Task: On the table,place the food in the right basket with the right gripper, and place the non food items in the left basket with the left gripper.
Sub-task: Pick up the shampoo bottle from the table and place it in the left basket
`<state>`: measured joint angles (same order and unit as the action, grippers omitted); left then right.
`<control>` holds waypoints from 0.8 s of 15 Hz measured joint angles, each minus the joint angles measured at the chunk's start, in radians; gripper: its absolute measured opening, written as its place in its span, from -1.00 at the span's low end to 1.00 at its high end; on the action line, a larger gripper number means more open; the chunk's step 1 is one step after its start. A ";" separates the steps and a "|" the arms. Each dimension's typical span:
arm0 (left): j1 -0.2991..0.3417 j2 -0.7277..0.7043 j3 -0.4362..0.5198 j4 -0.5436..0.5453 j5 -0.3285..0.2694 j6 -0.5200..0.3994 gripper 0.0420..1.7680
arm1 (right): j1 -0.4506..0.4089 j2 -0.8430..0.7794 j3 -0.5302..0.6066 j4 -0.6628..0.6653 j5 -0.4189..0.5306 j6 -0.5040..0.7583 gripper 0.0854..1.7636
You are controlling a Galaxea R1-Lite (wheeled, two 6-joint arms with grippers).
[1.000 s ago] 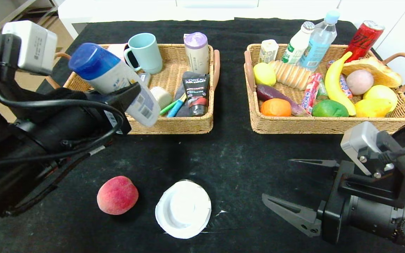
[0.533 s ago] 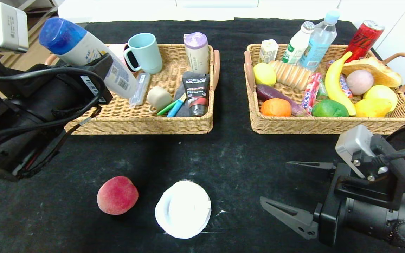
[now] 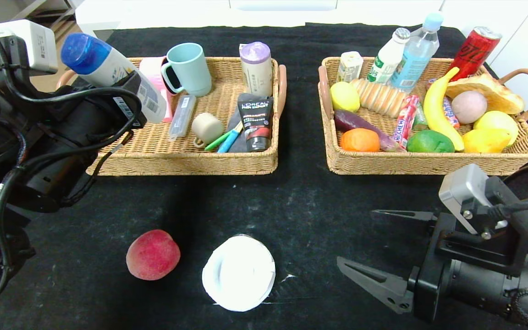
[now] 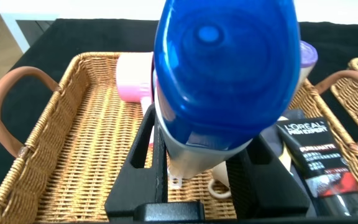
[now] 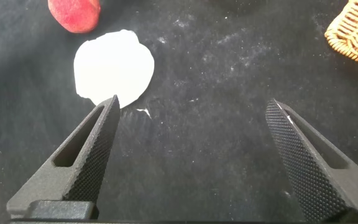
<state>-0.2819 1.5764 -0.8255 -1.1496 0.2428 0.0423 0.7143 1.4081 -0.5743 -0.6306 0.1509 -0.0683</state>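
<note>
Two things are left on the black cloth-covered bench (image 3: 291, 201): the round red-pink peach (image 3: 153, 255) at the near left and, just to its right, the shallow white round dish (image 3: 239, 272). Our left tool (image 3: 131, 98) is clamped on the white plastic bottle with the blue cap (image 3: 108, 68), which it holds tilted, cap up and to the left, above the far left corner of the left wicker basket (image 3: 122, 158); the left wrist view shows the bottle (image 4: 225, 81) hanging over bare weave beside a pink container (image 4: 134, 78). We judge this to be the lowering step. To do it well, we should bring the bottle down onto that open patch of weave, clear of the light teal mug (image 3: 188, 68) and the pink container, and let go only when the bottle is low enough not to topple or roll against its neighbours. Our right tool (image 3: 385, 256) waits at the near right above the bench with its jaws spread wide and nothing between them, well apart from the peach it must fetch for the right wicker basket (image 3: 429, 162); the dish falls to the left tool afterwards.
</note>
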 joint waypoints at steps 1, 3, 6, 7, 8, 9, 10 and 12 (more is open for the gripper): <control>0.002 0.007 -0.002 -0.006 0.001 0.000 -0.35 | 0.001 0.000 0.000 0.000 0.000 0.000 0.93; 0.004 0.017 0.000 -0.004 -0.007 -0.002 -0.35 | 0.002 0.000 0.000 -0.001 0.000 0.000 0.93; 0.004 0.037 0.007 -0.005 -0.020 -0.002 -0.35 | 0.003 0.000 0.001 0.000 0.000 0.000 0.94; 0.005 0.050 0.007 -0.016 -0.020 -0.003 -0.35 | 0.003 0.000 0.001 0.000 0.000 0.000 0.94; 0.005 0.062 0.008 -0.035 -0.022 -0.001 -0.35 | 0.002 0.001 0.001 0.000 0.000 0.000 0.94; 0.005 0.070 0.010 -0.044 -0.024 0.001 -0.35 | 0.002 0.001 0.001 -0.001 0.000 0.000 0.94; 0.005 0.077 0.011 -0.046 -0.024 0.002 -0.35 | 0.003 0.001 0.003 -0.001 0.000 -0.001 0.94; 0.004 0.086 0.013 -0.049 -0.024 0.005 -0.15 | 0.006 0.001 0.006 -0.002 0.000 -0.002 0.94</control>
<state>-0.2774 1.6626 -0.8130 -1.1987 0.2191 0.0470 0.7200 1.4096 -0.5685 -0.6326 0.1509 -0.0700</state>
